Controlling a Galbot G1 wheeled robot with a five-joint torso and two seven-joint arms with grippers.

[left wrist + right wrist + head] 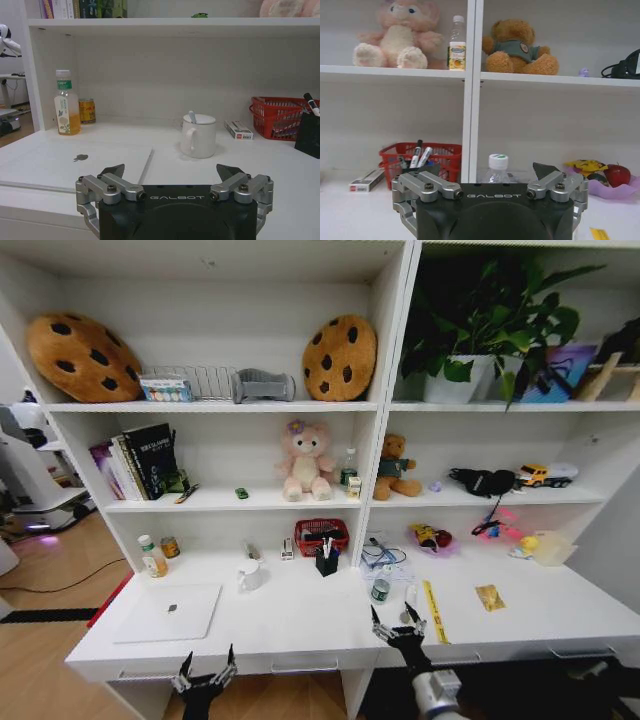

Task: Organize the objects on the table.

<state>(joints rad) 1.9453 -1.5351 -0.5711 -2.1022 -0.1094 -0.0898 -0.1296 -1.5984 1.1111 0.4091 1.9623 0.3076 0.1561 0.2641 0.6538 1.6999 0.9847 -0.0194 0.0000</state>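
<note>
A home study: white desk [300, 625] under shelves with books [140, 460], plush toys [305, 462] and a laptop [170, 612].

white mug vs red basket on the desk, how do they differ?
The white mug is solid-walled, while the red basket has open mesh sides. The mug is round with a side handle; the basket is wider and boxy. The mug holds a spoon; what lies in the basket cannot be told. The mug stands nearer the silver laptop; the basket sits farther back, by the shelf divider. Both stand upright on the white desk.
</note>
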